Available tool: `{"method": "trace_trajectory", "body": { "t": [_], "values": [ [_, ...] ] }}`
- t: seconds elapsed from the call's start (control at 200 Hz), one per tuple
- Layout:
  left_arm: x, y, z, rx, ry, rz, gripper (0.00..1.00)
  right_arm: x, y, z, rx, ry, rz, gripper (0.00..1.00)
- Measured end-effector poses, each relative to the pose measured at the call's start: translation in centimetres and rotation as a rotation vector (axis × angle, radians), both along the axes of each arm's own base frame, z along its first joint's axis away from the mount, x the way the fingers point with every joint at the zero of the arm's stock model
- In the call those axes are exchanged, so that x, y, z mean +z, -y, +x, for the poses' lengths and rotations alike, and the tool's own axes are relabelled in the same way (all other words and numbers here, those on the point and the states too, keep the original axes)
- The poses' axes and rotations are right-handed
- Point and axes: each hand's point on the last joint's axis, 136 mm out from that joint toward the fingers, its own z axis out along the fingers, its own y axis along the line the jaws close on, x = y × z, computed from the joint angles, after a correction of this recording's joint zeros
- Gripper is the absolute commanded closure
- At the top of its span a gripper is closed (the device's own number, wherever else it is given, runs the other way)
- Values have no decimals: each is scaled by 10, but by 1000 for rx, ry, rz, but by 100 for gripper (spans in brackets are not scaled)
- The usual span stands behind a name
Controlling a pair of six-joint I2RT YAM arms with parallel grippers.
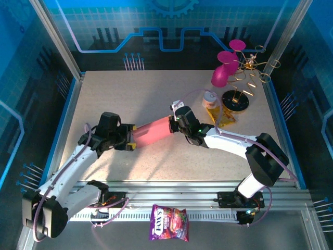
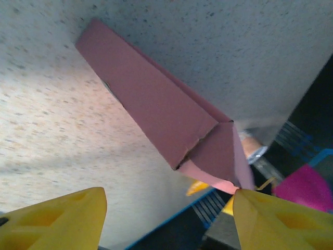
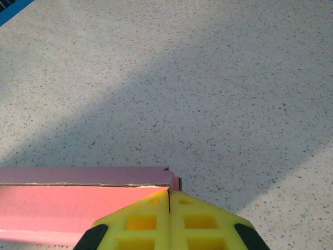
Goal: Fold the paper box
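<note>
The paper box [image 1: 152,133] is folded into a long flat pink shape and stretches between my two grippers near the table's middle. My left gripper [image 1: 132,137] stands open at its left end, one yellow finger on each side. In the left wrist view the box [image 2: 156,104] runs away from the open gripper [image 2: 169,211]. Its end flap tip comes close to the right fingertip [image 2: 276,219]. My right gripper [image 1: 175,121] is at the box's right end. In the right wrist view its yellow fingers [image 3: 208,224] are pressed together at the corner of the box [image 3: 73,200], shut on a thin edge of it.
At the back right stand two magenta cups [image 1: 225,67], a gold wire stand [image 1: 255,70] on a black base [image 1: 237,100], a small can [image 1: 210,99] and a yellow wrapper [image 1: 225,117]. A purple snack bag [image 1: 169,223] lies on the front rail.
</note>
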Motion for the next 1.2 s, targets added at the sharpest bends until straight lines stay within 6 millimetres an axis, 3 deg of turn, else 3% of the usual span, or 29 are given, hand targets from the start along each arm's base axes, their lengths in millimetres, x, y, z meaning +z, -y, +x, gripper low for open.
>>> {"method": "trace_trajectory", "body": {
  "t": [0.25, 0.545, 0.781, 0.856, 1.021, 1.201],
  "values": [
    [-2, -1, 17, 131, 32, -87, 42, 0, 0, 0, 0, 0, 0, 100],
    [3, -8, 23, 191, 111, -104, 39, 0, 0, 0, 0, 0, 0, 100],
    [46, -10, 24, 197, 192, -126, 32, 0, 0, 0, 0, -1, 0, 100],
    [51, -12, 24, 206, 210, -132, 31, 0, 0, 0, 0, 0, 0, 100],
    [30, -13, 36, 226, 163, -119, 27, 0, 0, 0, 0, -1, 0, 100],
    [3, -15, 53, 231, 100, -110, 29, 0, 0, 0, 0, 0, 0, 100]
  ]
}}
